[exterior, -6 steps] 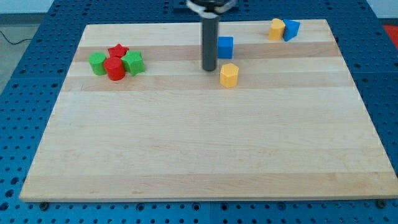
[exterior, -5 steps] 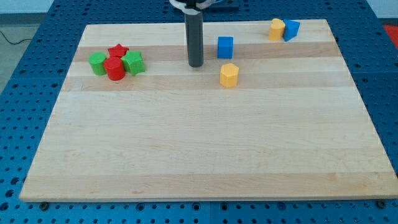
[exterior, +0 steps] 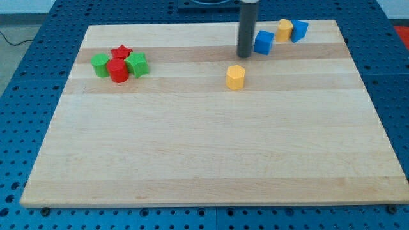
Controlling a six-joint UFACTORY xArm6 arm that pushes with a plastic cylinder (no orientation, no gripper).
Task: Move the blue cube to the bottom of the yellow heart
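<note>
Eight blocks on the wooden tabletop, let's count them off. Two blue: the blue cube up near the view's top, right of centre, turned a little on its corner, and another blue block further to the view's right near the top edge, shape hard to call from here. Two yellow: one yellow block sitting touching that second blue one on its left, and a second yellow piece alone, lower down and left of the cube, looking hexagonal. Which of the two is the heart, I can't tell at this size.

Over on the view's left, a tight cluster of four: two red, a red star at the back and a red cylinder in front, and two green, one green block on the left and another green block on the right, all pressed together.

The dark rod comes down from the top edge, and my tip is planted right beside the blue cube's left side, touching or as good as touching. There's no pincer on this arm, just the rod, so nothing is clasped. The cube lies between the rod and the yellow-and-blue pair, close to the pair but with a gap.
</note>
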